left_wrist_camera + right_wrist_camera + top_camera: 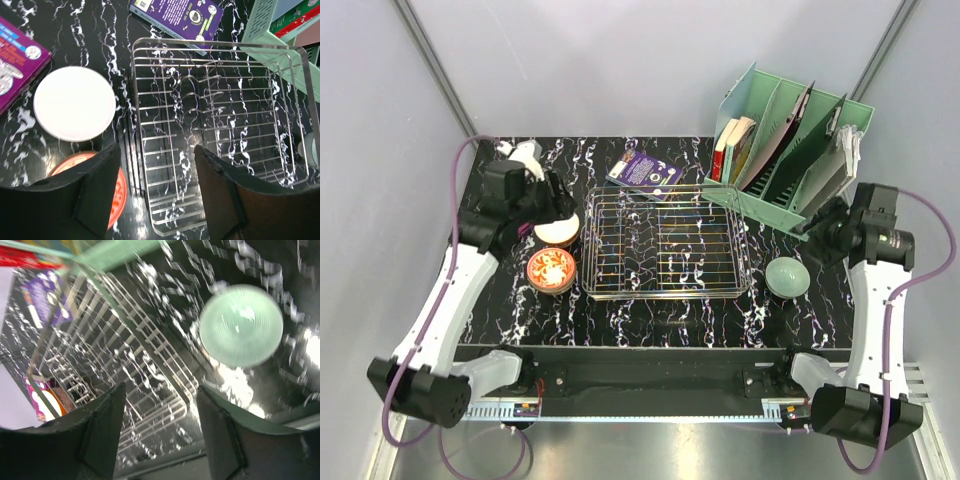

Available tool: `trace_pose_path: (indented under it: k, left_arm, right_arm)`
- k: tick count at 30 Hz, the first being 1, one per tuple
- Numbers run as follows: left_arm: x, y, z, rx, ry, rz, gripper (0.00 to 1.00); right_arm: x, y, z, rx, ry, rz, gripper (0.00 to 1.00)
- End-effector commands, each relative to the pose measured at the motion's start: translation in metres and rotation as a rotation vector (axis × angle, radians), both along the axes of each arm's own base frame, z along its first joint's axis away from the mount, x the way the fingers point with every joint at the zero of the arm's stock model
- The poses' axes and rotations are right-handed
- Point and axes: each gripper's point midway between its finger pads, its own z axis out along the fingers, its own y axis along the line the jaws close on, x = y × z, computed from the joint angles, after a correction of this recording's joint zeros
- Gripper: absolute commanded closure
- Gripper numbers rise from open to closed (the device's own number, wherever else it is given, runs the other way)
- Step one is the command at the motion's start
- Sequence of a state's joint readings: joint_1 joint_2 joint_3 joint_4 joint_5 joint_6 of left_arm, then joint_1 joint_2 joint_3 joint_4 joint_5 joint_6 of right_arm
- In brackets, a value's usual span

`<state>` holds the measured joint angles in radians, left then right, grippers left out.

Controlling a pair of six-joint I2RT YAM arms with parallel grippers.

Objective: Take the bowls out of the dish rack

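Observation:
The dish rack point(665, 296) stands mid-table with nothing in it; its wires fill the left wrist view point(210, 46) and show blurred in the right wrist view point(150, 347). Left of it a cream bowl point(558, 232) point(75, 103) and an orange patterned bowl point(551, 268) point(118, 195) rest on the table. A pale green bowl point(787, 277) point(241, 325) sits right of the rack. My left gripper point(552, 208) point(157, 190) hangs open above the two left bowls, holding nothing. My right gripper point(817, 232) point(160, 430) is open and empty above the green bowl.
A mint-green file organizer point(790, 150) with books stands at the back right, close to the rack's far corner. A purple booklet point(643, 172) point(177, 15) lies behind the rack. Another purple box point(15, 65) lies left of the cream bowl.

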<state>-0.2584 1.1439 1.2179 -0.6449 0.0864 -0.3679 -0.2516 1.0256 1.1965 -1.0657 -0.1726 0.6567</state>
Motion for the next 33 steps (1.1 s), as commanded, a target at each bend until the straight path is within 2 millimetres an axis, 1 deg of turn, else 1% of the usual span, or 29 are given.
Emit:
trace_pose_path:
  k: [1, 2, 4, 5, 6, 7, 8, 9, 10, 11, 12, 15, 16, 17, 19, 20, 23, 25, 26, 30, 33]
  left_arm:
    - [-0.032, 0.010, 0.026, -0.041, -0.011, 0.033, 0.34]
    - [-0.039, 0.012, 0.019, -0.046, 0.025, 0.052, 0.34]
    - [-0.046, 0.016, 0.012, -0.053, 0.048, 0.080, 0.34]
    - [-0.051, 0.016, 0.001, -0.067, 0.085, 0.099, 0.34]
    - [-0.055, 0.015, -0.002, -0.081, 0.097, 0.098, 0.35]
    - [-0.062, 0.015, -0.002, -0.100, 0.089, 0.104, 0.35]
    - [-0.067, 0.016, -0.017, -0.119, 0.125, 0.127, 0.35]
    - [-0.070, 0.016, -0.023, -0.125, 0.134, 0.136, 0.35]
    - [-0.075, 0.019, -0.025, -0.131, 0.124, 0.146, 0.35]
    - [-0.078, 0.021, -0.036, -0.131, 0.144, 0.171, 0.35]
    - [-0.079, 0.026, -0.038, -0.124, 0.135, 0.197, 0.35]
    - [-0.083, 0.030, -0.026, -0.136, 0.091, 0.214, 0.33]
    - [-0.084, 0.035, -0.023, -0.130, 0.075, 0.236, 0.33]
    - [-0.084, 0.036, -0.016, -0.143, 0.059, 0.246, 0.33]
    - [-0.086, 0.039, -0.006, -0.164, 0.028, 0.269, 0.33]
    - [-0.087, 0.040, -0.001, -0.172, 0.011, 0.277, 0.33]
    - [-0.088, 0.051, 0.010, -0.159, -0.047, 0.316, 0.33]
    - [-0.086, 0.057, 0.013, -0.127, -0.065, 0.330, 0.33]
    - [-0.086, 0.057, 0.014, -0.124, -0.066, 0.330, 0.33]
    - [-0.085, 0.052, 0.015, -0.145, -0.058, 0.316, 0.33]
    - [-0.084, 0.048, 0.008, -0.143, -0.043, 0.295, 0.33]
  right_arm:
    - [0.021, -0.022, 0.056, -0.178, -0.175, 0.035, 0.33]
    - [0.023, -0.022, 0.061, -0.182, -0.193, 0.034, 0.32]
    - [0.029, -0.021, 0.077, -0.182, -0.266, 0.026, 0.33]
    - [0.031, -0.017, 0.082, -0.165, -0.291, 0.031, 0.33]
    - [0.033, -0.014, 0.092, -0.147, -0.330, 0.023, 0.32]
    - [0.035, -0.009, 0.100, -0.088, -0.353, 0.001, 0.32]
    - [0.035, 0.004, 0.109, -0.019, -0.374, 0.029, 0.32]
    - [0.037, 0.011, 0.118, 0.027, -0.398, 0.033, 0.32]
    - [0.038, 0.017, 0.124, 0.094, -0.415, 0.016, 0.32]
    - [0.039, 0.021, 0.129, 0.126, -0.433, 0.020, 0.32]
    - [0.039, 0.025, 0.135, 0.145, -0.468, 0.026, 0.32]
    - [0.038, 0.021, 0.143, 0.144, -0.499, -0.017, 0.34]
    - [0.038, 0.021, 0.147, 0.158, -0.505, -0.031, 0.34]
    - [0.037, 0.022, 0.158, 0.166, -0.530, -0.028, 0.34]
    - [0.040, 0.023, 0.166, 0.199, -0.540, -0.047, 0.34]
    - [0.041, 0.022, 0.175, 0.200, -0.562, -0.053, 0.34]
    - [0.046, 0.024, 0.183, 0.223, -0.587, -0.047, 0.34]
    - [0.052, 0.029, 0.183, 0.237, -0.575, -0.008, 0.33]
    - [0.050, 0.034, 0.190, 0.248, -0.586, 0.026, 0.33]
    - [0.052, 0.031, 0.193, 0.224, -0.595, 0.023, 0.32]
    - [0.055, 0.030, 0.187, 0.235, -0.578, 0.012, 0.32]
